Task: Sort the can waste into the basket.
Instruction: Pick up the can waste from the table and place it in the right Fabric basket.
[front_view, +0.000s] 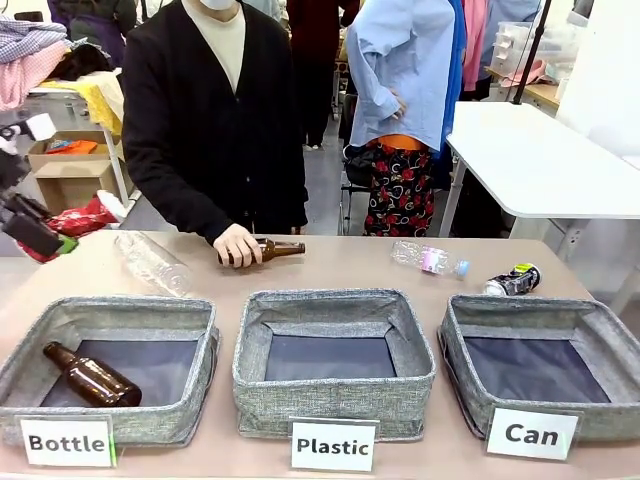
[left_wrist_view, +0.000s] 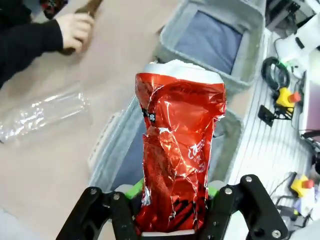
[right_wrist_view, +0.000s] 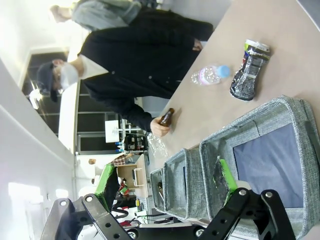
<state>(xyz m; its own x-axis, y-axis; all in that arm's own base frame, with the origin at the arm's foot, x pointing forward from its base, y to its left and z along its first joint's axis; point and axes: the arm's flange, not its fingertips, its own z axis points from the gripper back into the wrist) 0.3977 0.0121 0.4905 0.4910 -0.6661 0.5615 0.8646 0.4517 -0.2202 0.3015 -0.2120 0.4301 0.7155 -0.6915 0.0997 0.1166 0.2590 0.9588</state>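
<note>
The left gripper (front_view: 50, 238) holds a shiny red crushed metal drink can (front_view: 86, 217) in the air at the left end of the table, above and just behind the square grey woven-fabric bin labelled "Bottle" (front_view: 60, 318). In the left wrist view its fingers are clamped tight on the can's lower end, and the pale top points away from the wrist.

The square grey woven-fabric basket labelled "Can" (front_view: 462, 385) sits at the right end of the near row, well apart from the held can and with nothing on its dark floor. A black and silver crushed drink can with yellow-green marks (front_view: 512, 281) lies on its side on the table just behind that basket. The right gripper (right_wrist_view: 167, 186) hangs above this corner, its jaws spread wide and holding nothing.

Across the table a person's hand (front_view: 238, 245) rests on a brown glass bottle (front_view: 278, 250).

Both cans look empty, thin-walled and very light. The creased metal should dent further under pressure, and its glossy skin may slip. The flattened middle of the body looks the surest place to pinch, not the stiffer rim.
</note>
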